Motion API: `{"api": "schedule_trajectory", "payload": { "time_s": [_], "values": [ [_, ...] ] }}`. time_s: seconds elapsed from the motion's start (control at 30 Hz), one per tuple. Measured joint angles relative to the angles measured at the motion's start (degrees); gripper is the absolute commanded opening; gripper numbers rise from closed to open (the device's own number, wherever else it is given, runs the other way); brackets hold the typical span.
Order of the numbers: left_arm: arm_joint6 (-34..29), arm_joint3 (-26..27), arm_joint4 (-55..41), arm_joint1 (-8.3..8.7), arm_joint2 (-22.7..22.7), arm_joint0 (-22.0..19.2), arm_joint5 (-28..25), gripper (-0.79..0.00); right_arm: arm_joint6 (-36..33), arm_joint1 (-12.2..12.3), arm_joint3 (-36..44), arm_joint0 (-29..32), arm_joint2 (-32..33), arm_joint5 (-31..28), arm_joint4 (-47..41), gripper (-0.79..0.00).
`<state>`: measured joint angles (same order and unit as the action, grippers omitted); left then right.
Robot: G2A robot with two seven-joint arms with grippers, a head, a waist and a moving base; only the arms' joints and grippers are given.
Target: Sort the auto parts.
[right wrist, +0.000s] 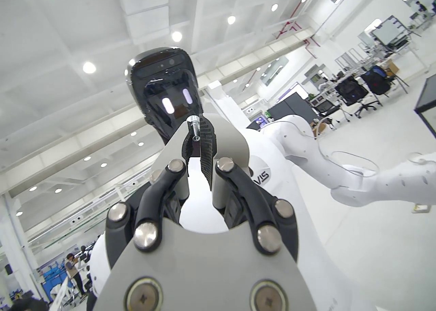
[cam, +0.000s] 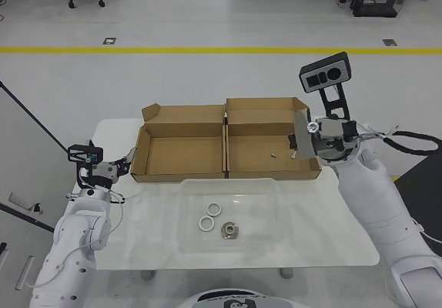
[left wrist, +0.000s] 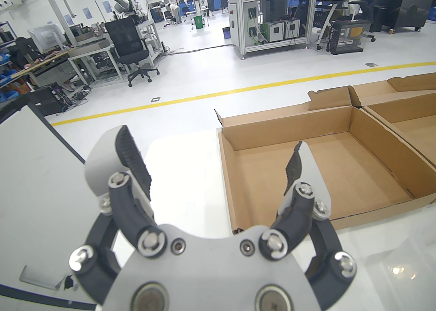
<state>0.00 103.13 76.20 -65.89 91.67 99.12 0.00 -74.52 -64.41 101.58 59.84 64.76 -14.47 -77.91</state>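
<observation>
Right gripper (right wrist: 197, 132) is clenching a small threaded screw (right wrist: 194, 126) right at the pad tips, and it's pointing up toward the robot's head rather than down. In the top view that arm is hanging over the outer side wall of the right cardboard box (cam: 259, 154). Left gripper (left wrist: 214, 159) is sitting released, jaws wide apart and holding nothing, well above the tabletop (cam: 321, 231) just beside the left cardboard box (cam: 179, 154), whose floor is bare. Two small pale bits (cam: 273, 153) are lying in the right box, too small to identify. The clear tray (cam: 259, 231) in front of the boxes is holding two white rings (cam: 215, 209) and a metal flanged nut (cam: 228, 229), all near each other. My read is that the screw is heading for the right box. The main risk is the grip, since the pads are catching only a short stretch of thread, so turning the wrist downward could let the screw slip early. It might then bounce off the box wall onto the tabletop or the floor. A second risk is the gripper clipping the upright flap on the way in and shoving the box. A release from up high could also send the screw hopping into the neighbouring box.
</observation>
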Motion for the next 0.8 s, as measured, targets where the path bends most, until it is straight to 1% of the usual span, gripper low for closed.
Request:
{"api": "schedule_trajectory", "payload": {
  "time_s": [0.23,0.33,0.43,0.57,0.8],
  "values": [
    [0.00,0.00,0.00,0.00,0.00,0.00,0.00,0.000,-0.10,-1.53,0.03,1.27,-0.87,0.01,-10.51,-0.785],
    [0.00,0.00,0.00,0.00,0.00,0.00,0.00,0.000,0.00,-2.16,-0.10,1.52,-1.02,-0.06,-13.81,-0.785],
    [0.00,0.00,0.00,0.00,0.00,0.00,0.00,0.000,0.00,-2.68,-0.36,1.54,-0.95,-0.11,-15.10,-0.785],
    [0.00,0.00,0.00,0.00,0.00,0.00,0.00,0.000,0.19,-3.00,-0.91,1.26,-0.19,-0.04,-12.49,-0.785],
    [0.00,0.00,0.00,0.00,0.00,0.00,0.00,0.000,1.09,-3.00,-1.07,0.95,1.77,1.07,-3.26,-0.785]
  ]
}}
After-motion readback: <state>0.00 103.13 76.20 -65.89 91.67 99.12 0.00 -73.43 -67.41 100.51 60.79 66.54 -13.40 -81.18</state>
